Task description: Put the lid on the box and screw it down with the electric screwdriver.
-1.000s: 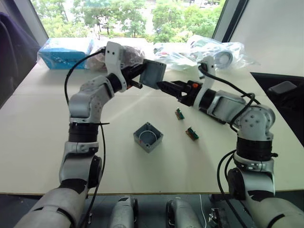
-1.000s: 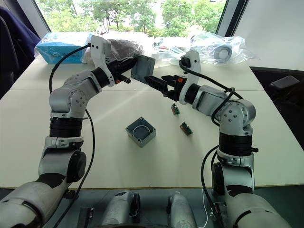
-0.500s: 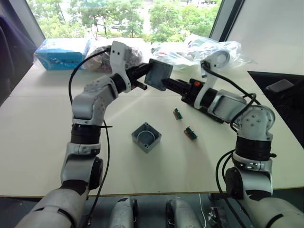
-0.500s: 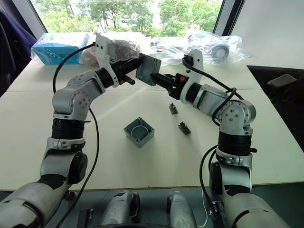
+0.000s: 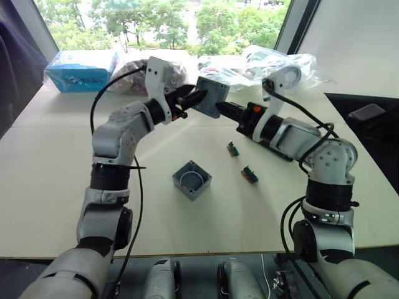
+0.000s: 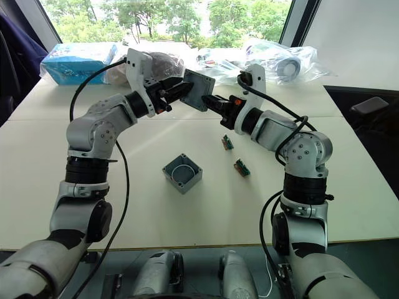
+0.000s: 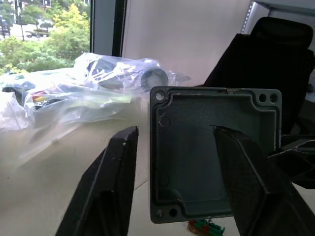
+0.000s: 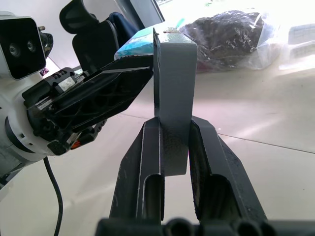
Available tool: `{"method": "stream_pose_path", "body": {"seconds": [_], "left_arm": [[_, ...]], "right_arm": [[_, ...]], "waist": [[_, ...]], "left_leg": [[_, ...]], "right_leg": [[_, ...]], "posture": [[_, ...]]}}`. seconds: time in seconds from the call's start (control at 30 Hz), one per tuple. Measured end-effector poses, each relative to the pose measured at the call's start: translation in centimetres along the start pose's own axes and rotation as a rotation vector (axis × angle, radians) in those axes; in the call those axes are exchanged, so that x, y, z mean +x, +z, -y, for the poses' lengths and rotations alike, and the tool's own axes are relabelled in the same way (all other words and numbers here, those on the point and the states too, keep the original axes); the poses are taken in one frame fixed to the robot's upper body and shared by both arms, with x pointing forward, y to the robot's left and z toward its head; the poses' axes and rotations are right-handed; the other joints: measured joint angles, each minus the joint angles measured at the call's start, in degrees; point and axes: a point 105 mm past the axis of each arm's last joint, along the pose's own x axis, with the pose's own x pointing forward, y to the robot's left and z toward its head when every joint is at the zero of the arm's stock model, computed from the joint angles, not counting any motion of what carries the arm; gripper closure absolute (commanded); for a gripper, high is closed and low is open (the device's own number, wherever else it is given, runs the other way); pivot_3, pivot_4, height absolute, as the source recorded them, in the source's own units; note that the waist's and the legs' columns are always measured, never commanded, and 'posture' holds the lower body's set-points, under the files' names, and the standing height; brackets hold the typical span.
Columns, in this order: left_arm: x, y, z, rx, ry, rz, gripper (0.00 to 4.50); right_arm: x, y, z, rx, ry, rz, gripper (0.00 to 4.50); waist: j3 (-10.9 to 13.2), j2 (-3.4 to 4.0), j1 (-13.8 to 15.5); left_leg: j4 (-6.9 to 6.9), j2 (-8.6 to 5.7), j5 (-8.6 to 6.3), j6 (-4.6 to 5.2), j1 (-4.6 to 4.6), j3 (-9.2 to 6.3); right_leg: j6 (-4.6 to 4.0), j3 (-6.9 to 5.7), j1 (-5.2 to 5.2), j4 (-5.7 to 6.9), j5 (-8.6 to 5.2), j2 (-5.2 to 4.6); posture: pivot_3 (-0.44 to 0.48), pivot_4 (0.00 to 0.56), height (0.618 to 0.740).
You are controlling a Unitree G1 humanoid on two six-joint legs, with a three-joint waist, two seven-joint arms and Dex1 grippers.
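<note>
Lid [image 6: 201, 90] is held edge-on in mid-air well above the box [image 6: 183, 174], pinched by the right gripper [image 8: 172, 142]; the left gripper [image 7: 172, 162] fingers stand spread around it, suggesting a handover.

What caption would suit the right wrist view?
Right gripper clamps the grey lid edge-on while the left gripper opens beside it.

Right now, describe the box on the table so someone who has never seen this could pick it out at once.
On the pale table, look at the middle stretch beneath the two raised arms. The box sits open side up: a small, deep grey square with light wire coiled inside, unlike the tiny green parts to its right and the shallow lid held in the air.
</note>
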Motion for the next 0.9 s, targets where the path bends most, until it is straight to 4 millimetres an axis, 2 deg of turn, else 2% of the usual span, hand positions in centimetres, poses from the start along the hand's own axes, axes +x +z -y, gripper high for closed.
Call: {"method": "stream_pose_path", "body": {"seconds": [0.03,0.13,0.23,0.33,0.4,0.43,0.47,0.5,0.57,0.6,0.73,0.8,0.9], "left_arm": [[-0.3,0.1,-0.1,-0.006,-0.007,-0.008,0.5],[-2.5,1.0,-0.9,-0.03,-0.038,-0.039,0.5],[-5.2,2.4,-2.7,-0.021,-0.001,-0.043,0.5],[-7.0,1.7,-3.7,-0.027,0.032,-0.088,1.25],[-7.5,1.0,-3.9,-0.042,0.028,-0.118,2.07],[-8.0,0.5,-4.0,-0.053,0.029,-0.139,2.44],[-8.2,0.2,-4.0,-0.06,0.028,-0.145,2.86],[-7.9,-0.2,-3.7,-0.067,0.009,-0.16,3.22],[-7.8,-0.5,-3.2,-0.068,-0.014,-0.166,4.01],[-7.7,-0.8,-2.9,-0.065,-0.03,-0.179,4.36],[-7.1,-1.9,-2.1,-0.068,-0.076,-0.222,4.45],[-6.8,-2.5,-1.3,-0.059,-0.114,-0.255,4.45],[-6.5,-3.3,-0.4,-0.047,-0.164,-0.299,4.45]], "right_arm": [[0.0,0.0,0.0,-0.006,-0.001,0.003,4.36],[-0.2,0.2,-0.2,-0.078,-0.011,0.034,4.36],[-1.6,0.3,0.4,-0.281,-0.081,0.057,4.36],[-3.0,-1.7,0.1,-0.567,-0.104,0.001,4.36],[-3.9,-3.9,-0.5,-0.777,-0.089,-0.045,4.36],[-4.5,-5.8,-1.1,-0.897,-0.057,-0.075,4.36],[-4.6,-6.6,-1.3,-0.92,-0.04,-0.087,4.36],[-4.8,-7.7,-1.6,-1.014,-0.027,-0.09,4.36],[-5.2,-8.5,-1.8,-1.15,-0.018,-0.087,4.36],[-5.5,-9.2,-2.0,-1.321,-0.011,-0.086,4.36],[-5.6,-12.0,-2.4,-1.606,0.051,-0.081,4.36],[-5.6,-12.6,-2.4,-1.756,0.073,-0.063,4.36],[-5.4,-13.4,-2.4,-1.865,0.096,-0.052,4.36]], "waist": [[0.0,0.0,-0.1],[0.0,0.02,-0.7],[0.0,0.06,-0.8],[0.0,0.06,-0.5],[0.0,0.06,-0.5],[0.1,0.04,-0.6],[0.1,0.04,-0.7],[0.1,0.04,-0.6],[0.1,0.02,-0.6],[0.1,0.02,-0.5],[0.1,0.01,-0.6],[0.1,0.01,-0.6],[0.1,-0.02,-0.6]], "left_leg": [[-0.01,0.0,0.0,0.0,-0.01,-0.01],[-0.08,0.01,0.0,0.0,-0.02,-0.08],[-0.16,0.01,0.0,-0.01,0.0,-0.12],[-0.18,-0.01,-0.01,-0.02,0.01,-0.11],[-0.15,-0.04,-0.01,-0.03,0.0,-0.1],[-0.14,-0.03,-0.01,-0.04,0.01,-0.1],[-0.12,-0.03,-0.01,-0.04,0.01,-0.1],[-0.1,-0.05,0.02,-0.09,0.01,-0.09],[-0.08,-0.04,0.05,-0.14,0.01,-0.09],[-0.07,-0.06,0.05,-0.15,0.04,-0.09],[-0.08,-0.05,0.25,-0.49,0.04,0.01],[-0.08,-0.04,0.28,-0.55,0.04,0.09],[-0.08,-0.03,0.32,-0.6,0.05,0.08]], "right_leg": [[0.0,0.0,-0.01,0.0,0.0,0.0],[0.01,0.03,-0.06,-0.02,-0.01,0.0],[0.03,0.05,-0.09,-0.07,-0.03,0.0],[0.06,0.05,-0.08,-0.09,-0.06,-0.04],[0.07,0.05,-0.06,-0.09,-0.07,-0.08],[0.08,0.05,-0.05,-0.1,-0.08,-0.08],[0.08,0.06,-0.05,-0.1,-0.08,-0.08],[0.08,0.07,-0.06,-0.1,-0.08,-0.08],[0.07,0.07,-0.05,-0.1,-0.08,-0.08],[0.07,0.07,-0.03,-0.09,-0.13,-0.09],[0.03,0.08,-0.05,-0.07,-0.17,-0.06],[0.05,0.08,-0.05,-0.07,-0.16,-0.06],[0.06,0.08,-0.04,-0.07,-0.16,-0.03]], "posture": [[0.0,0.15,0.74],[0.0,0.15,0.74],[0.0,0.15,0.74],[0.0,0.15,0.74],[0.0,0.15,0.74],[0.0,0.15,0.74],[0.0,0.15,0.74],[0.0,0.15,0.74],[0.0,0.15,0.74],[0.0,0.15,0.74],[0.0,0.15,0.74],[0.0,0.15,0.74],[0.0,0.15,0.74]]}}
